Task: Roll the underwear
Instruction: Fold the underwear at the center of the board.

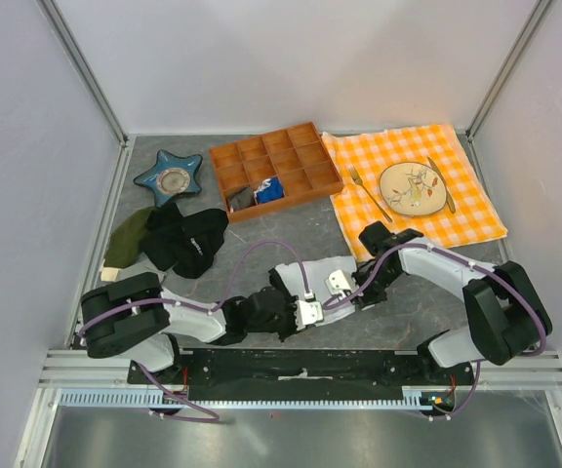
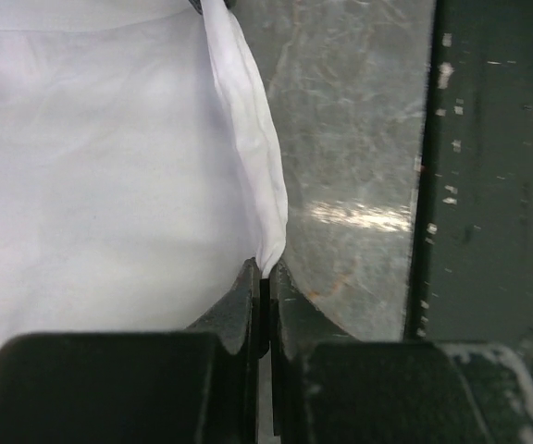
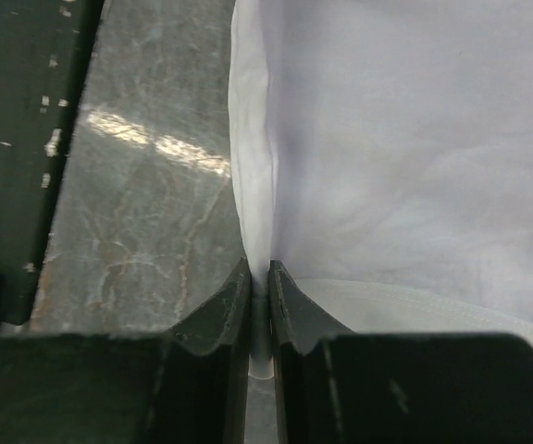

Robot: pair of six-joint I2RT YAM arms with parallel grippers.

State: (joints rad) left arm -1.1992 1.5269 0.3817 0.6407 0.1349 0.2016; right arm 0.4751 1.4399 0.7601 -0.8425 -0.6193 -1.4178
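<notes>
Left gripper [image 2: 266,282] is clenched on a pinched edge fold of the underwear [image 2: 109,166]; right gripper [image 3: 259,282] nips another edge fold; the garment lies on the desk [image 2: 350,139] between the arms; thin, limp and light, it should roll best held by its edges.

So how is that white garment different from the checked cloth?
The underwear is plain white and small; the checked cloth is orange-and-white and far larger. The underwear is pinched by the left gripper and right gripper; the checked cloth lies flat under a plate. Both are fabric.
</notes>
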